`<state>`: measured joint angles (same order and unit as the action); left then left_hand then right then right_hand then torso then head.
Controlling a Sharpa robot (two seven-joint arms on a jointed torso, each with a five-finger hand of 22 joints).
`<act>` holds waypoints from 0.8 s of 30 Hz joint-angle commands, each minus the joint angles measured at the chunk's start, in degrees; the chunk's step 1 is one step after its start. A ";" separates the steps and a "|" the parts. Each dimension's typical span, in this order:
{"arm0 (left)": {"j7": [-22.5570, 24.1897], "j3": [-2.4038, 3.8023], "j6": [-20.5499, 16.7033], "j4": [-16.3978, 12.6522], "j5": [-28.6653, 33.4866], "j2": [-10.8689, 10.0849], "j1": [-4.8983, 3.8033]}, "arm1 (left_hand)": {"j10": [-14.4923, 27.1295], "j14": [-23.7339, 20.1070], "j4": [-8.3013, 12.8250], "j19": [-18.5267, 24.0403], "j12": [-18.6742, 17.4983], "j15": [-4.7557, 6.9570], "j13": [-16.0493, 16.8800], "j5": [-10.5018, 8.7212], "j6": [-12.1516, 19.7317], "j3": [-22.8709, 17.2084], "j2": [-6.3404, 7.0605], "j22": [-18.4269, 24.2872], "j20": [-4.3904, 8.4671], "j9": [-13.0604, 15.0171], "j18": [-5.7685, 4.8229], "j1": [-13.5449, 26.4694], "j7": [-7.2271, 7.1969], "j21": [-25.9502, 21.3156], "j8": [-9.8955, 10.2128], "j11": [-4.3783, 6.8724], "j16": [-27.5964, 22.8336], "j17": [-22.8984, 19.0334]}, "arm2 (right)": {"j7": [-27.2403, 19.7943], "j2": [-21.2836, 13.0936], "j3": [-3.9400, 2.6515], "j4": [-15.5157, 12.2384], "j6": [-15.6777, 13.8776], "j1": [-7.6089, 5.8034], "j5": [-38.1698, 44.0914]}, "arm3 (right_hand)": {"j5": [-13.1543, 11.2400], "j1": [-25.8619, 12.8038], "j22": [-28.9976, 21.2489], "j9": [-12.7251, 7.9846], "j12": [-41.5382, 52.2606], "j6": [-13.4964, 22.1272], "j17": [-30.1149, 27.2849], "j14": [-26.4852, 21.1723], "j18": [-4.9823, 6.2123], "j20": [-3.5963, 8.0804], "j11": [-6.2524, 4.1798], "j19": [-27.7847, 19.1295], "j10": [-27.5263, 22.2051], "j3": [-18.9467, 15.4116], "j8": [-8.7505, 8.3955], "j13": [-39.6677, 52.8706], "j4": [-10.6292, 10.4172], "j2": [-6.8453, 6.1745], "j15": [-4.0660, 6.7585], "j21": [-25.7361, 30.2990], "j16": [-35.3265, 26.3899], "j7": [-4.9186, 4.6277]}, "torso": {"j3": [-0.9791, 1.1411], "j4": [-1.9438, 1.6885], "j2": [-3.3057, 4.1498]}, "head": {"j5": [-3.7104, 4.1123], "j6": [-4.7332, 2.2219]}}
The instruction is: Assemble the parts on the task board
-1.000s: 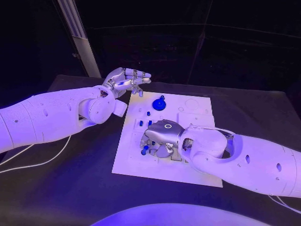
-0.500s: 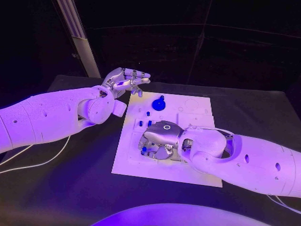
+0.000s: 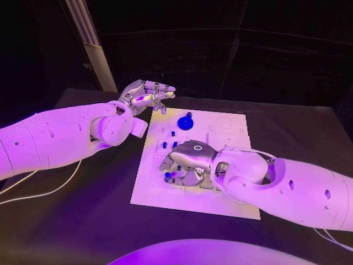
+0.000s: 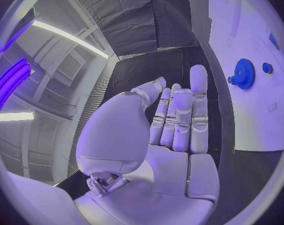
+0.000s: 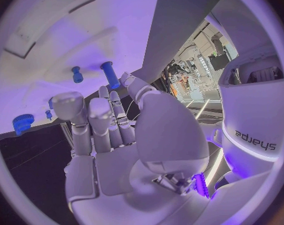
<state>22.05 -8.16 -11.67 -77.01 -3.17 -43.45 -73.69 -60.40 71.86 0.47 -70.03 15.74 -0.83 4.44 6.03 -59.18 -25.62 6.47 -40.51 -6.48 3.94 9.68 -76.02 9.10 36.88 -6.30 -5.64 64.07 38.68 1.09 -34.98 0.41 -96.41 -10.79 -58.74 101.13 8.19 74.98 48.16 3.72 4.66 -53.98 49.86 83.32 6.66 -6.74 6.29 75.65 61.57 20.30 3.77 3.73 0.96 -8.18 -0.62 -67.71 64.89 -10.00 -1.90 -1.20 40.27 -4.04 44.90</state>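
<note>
The white task board (image 3: 194, 193) lies in the middle of the black table. My right hand (image 3: 188, 163) is low over its near-left part, fingers pointing down, and is part open, holding nothing; a blue peg (image 5: 109, 75) stands on the board just beyond the fingers. A second short peg (image 5: 77, 74) stands close by. A blue gear (image 3: 186, 121) sits on the far part of the board, with small blue pegs (image 3: 173, 133) between it and my right hand. My left hand (image 3: 149, 95) hovers empty beyond the board's far-left corner, fingers straight.
Black table (image 3: 89, 221) surrounds the board on all sides. A pale post (image 3: 93, 44) rises behind the table's far-left corner, just behind my left hand. White cables (image 3: 33, 193) trail across the table under my left arm. The blue gear (image 4: 244, 73) lies beyond my left hand's fingertips.
My right hand's fingers have shifted slightly on the board near the blue peg. The left hand has stayed where it was.
</note>
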 commanded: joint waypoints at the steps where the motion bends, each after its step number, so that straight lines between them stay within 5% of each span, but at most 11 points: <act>1: 0.07 0.03 0.61 -0.06 0.16 -0.03 -0.09 | 0.33 -0.48 0.13 0.36 0.23 -0.09 -0.06 0.31 0.00 0.31 -0.21 0.07 -0.10 0.00 0.80 -0.30 0.35 -0.24 -0.21 -0.14 -0.15 -0.08 | -0.63 -0.44 0.00 -0.36 -3.15 -0.07 -0.91 | 0.36 -0.92 -0.91 -0.04 -0.38 1.51 -0.44 0.00 0.87 0.05 0.03 -0.37 -2.07 -1.77 -0.28 -0.12 -0.16 -0.29 -0.22 0.71 -0.39 -0.04 | 0.02 -0.07 0.01 | 0.15 -0.01; 7: 0.05 0.02 0.67 -0.06 0.16 -0.11 -0.09 | 0.33 -0.48 0.13 0.36 0.23 -0.09 -0.06 0.31 0.00 0.31 -0.21 0.07 -0.10 0.00 0.80 -0.30 0.35 -0.24 -0.21 -0.14 -0.15 -0.08 | -1.70 -3.53 0.00 -2.13 -8.95 -0.07 -3.33 | 0.66 -0.66 -2.16 0.17 0.65 2.82 -1.58 -0.22 1.01 -0.15 0.41 -0.69 -3.31 -5.38 0.03 0.17 -0.56 0.32 -0.48 1.66 -1.13 -0.56 | 0.06 0.01 -0.04 | 0.63 -0.12; 10: 0.05 0.01 0.61 -0.10 0.16 -0.32 -0.08 | 0.33 -0.48 0.13 0.36 0.23 -0.09 -0.06 0.31 0.00 0.31 -0.21 0.07 -0.10 0.00 0.80 -0.30 0.35 -0.24 -0.21 -0.14 -0.15 -0.08 | -2.38 -7.89 -0.04 -4.35 -12.98 -0.17 -10.50 | 1.55 -0.35 -0.12 0.54 3.74 0.74 -0.35 0.21 0.70 -0.11 0.03 0.37 1.42 -6.15 0.86 0.93 -0.95 1.47 -0.28 0.42 -0.17 -0.71 | -0.07 0.23 -0.22 | 1.08 -0.14; 13: 0.06 -0.01 0.54 -0.15 0.16 -0.51 -0.08 | 0.33 -0.48 0.13 0.36 0.23 -0.09 -0.06 0.31 0.00 0.31 -0.21 0.07 -0.10 0.00 0.80 -0.30 0.35 -0.24 -0.21 -0.14 -0.15 -0.08 | -1.90 -11.66 -0.07 -5.84 -14.63 -0.79 -18.60 | 2.25 -1.04 4.90 0.90 6.86 -1.59 4.75 1.57 -0.07 0.46 -1.21 2.47 6.74 -6.67 1.93 2.13 -1.89 2.11 0.52 -2.66 3.52 0.21 | -0.13 0.41 -0.33 | 1.90 -0.34; 16: 0.08 -0.04 0.47 -0.24 0.16 -0.73 -0.08 | 0.33 -0.48 0.13 0.36 0.23 -0.09 -0.06 0.31 0.00 0.31 -0.21 0.07 -0.10 0.00 0.80 -0.30 0.35 -0.24 -0.21 -0.14 -0.15 -0.08 | -0.52 -15.49 -0.08 -7.04 -14.48 -1.52 -25.50 | 2.68 -2.08 9.73 1.06 10.16 -2.75 9.66 2.69 -0.87 1.59 -2.78 4.42 11.32 -7.68 2.72 4.07 -2.97 2.25 1.75 -5.71 7.12 1.52 | -0.16 0.74 -0.51 | 2.20 -0.55; 19: 0.08 -0.10 0.43 -0.33 0.16 -0.90 -0.08 | 0.33 -0.48 0.13 0.36 0.23 -0.09 -0.06 0.31 0.00 0.31 -0.21 0.07 -0.10 0.00 0.80 -0.30 0.35 -0.24 -0.21 -0.14 -0.15 -0.08 | 1.91 -19.43 -0.07 -8.20 -13.23 -1.99 -29.62 | 5.89 -5.29 12.48 1.26 14.66 -3.72 12.12 3.00 -1.35 2.59 -3.81 5.41 15.21 -10.08 3.77 7.50 -5.50 2.26 2.69 -7.52 9.05 2.56 | -0.22 1.10 -0.68 | 2.99 -0.95; 22: 0.08 -0.41 0.37 -0.48 0.16 -1.10 -0.08 | 0.46 -0.57 0.12 0.31 0.45 -0.09 -0.07 0.31 0.03 0.42 -0.29 0.16 -0.10 -0.01 0.80 -0.33 0.35 -0.35 -0.27 -0.15 -0.17 -0.34 | 6.28 -22.82 -0.06 -8.78 -9.53 -2.23 -30.89 | 7.26 -6.85 14.39 1.72 20.68 -4.95 11.88 2.80 -1.67 3.42 -4.88 5.92 17.09 -12.72 5.37 12.84 -7.18 2.10 3.54 -8.74 9.25 3.58 | -0.27 1.56 -0.87 | 3.43 -1.19; 24: 0.09 -0.68 0.34 -0.58 0.16 -1.21 -0.09 | 0.46 -0.57 0.12 0.31 0.45 -0.09 -0.07 0.31 0.03 0.42 -0.29 0.16 -0.10 -0.01 0.80 -0.33 0.35 -0.35 -0.27 -0.15 -0.17 -0.34 | 8.96 -24.23 -0.05 -8.81 -7.47 -2.31 -29.94 | 7.88 -6.92 16.21 2.05 31.23 -5.27 13.38 2.94 -2.04 3.73 -5.20 6.36 17.51 -14.68 6.50 24.21 -8.13 2.24 4.05 -9.80 10.34 4.11 | -0.34 1.86 -1.02 | 3.64 -1.19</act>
<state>21.93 -8.86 -11.64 -77.40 -3.17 -44.59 -73.69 -60.19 71.66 0.64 -70.03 15.98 -1.03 4.44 6.03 -59.18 -25.45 6.47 -40.37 -6.48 3.94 9.67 -76.02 9.10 36.88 -6.30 -5.85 64.07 38.38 4.28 -58.98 0.35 -104.90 -21.42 -60.96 75.65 15.87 68.52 63.89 5.70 33.12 -59.15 62.88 84.06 5.73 -3.04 1.20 81.83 78.75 6.07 10.00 25.03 -6.96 -6.08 3.02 -77.23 74.93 -5.98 -2.13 0.09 39.53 -0.66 43.79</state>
